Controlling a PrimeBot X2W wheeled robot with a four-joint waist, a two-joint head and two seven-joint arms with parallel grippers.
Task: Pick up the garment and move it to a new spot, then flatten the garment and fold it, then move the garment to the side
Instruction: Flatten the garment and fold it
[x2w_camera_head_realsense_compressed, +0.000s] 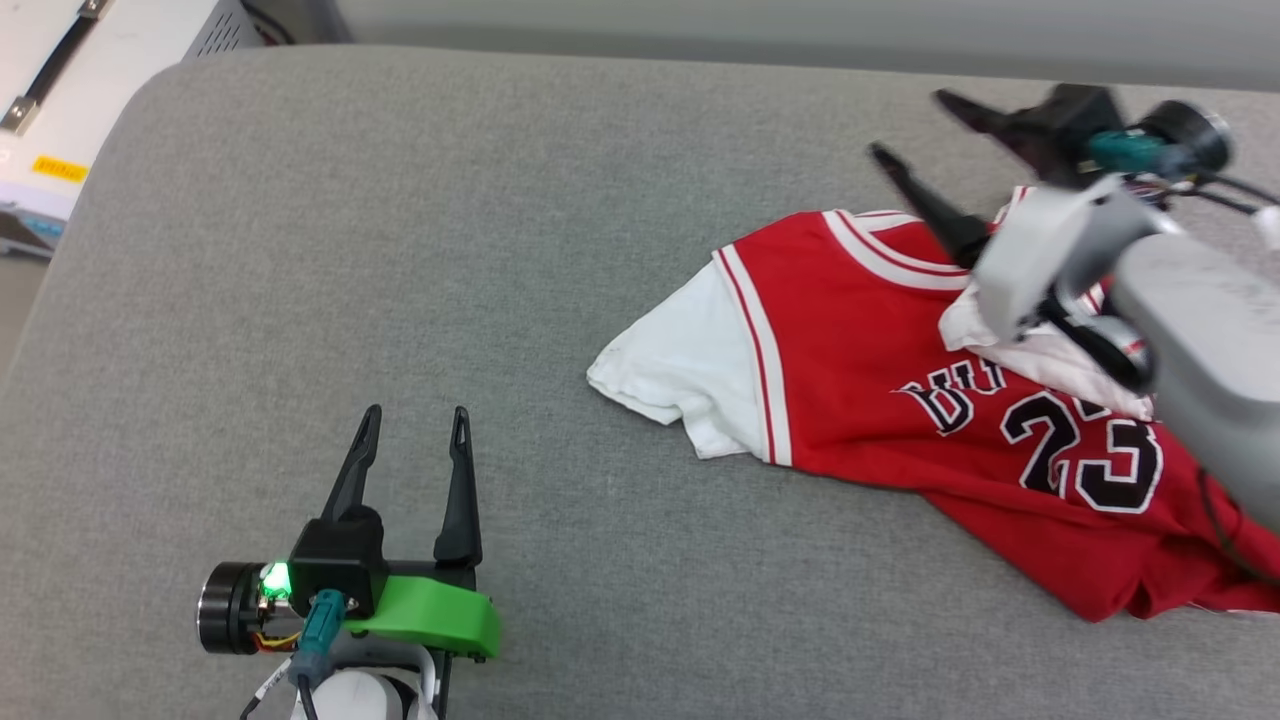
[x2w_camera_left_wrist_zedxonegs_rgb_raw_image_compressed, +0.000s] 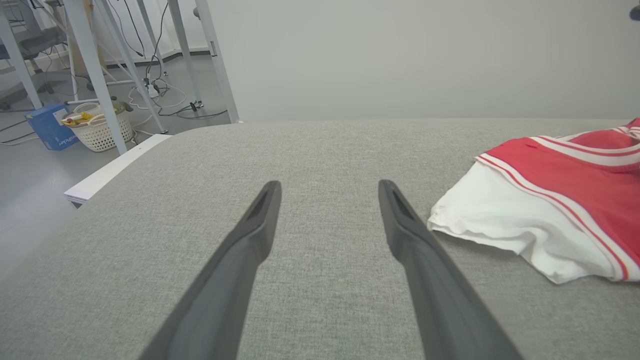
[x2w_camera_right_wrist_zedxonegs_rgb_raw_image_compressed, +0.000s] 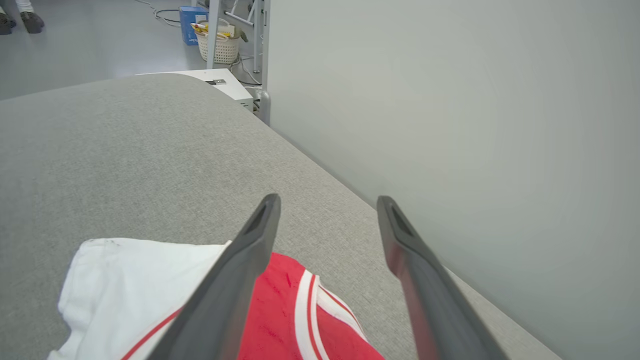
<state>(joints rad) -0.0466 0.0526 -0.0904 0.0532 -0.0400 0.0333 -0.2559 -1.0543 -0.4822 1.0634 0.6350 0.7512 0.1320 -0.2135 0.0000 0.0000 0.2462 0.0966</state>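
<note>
Grey cushioned surface (x2w_camera_head_realsense_compressed: 400, 250) bore the garment (x2w_camera_head_realsense_compressed: 860, 370); I saw left gripper (x2w_camera_head_realsense_compressed: 416, 412) and right gripper (x2w_camera_head_realsense_compressed: 909, 122) both spread wide, empty.

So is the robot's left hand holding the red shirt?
No, the left gripper is open over the grey fabric surface, and the garment lies apart from it, off to one side.

grey fabric top (x2w_camera_head_realsense_compressed: 400, 250), pale wall (x2w_camera_left_wrist_zedxonegs_rgb_raw_image_compressed: 400, 50) behind; basket (x2w_camera_left_wrist_zedxonegs_rgb_raw_image_compressed: 97, 132), blue box (x2w_camera_left_wrist_zedxonegs_rgb_raw_image_compressed: 47, 127), prob. cables (x2w_camera_left_wrist_zedxonegs_rgb_raw_image_compressed: 150, 95) on floor (x2w_camera_left_wrist_zedxonegs_rgb_raw_image_compressed: 30, 200).
</note>
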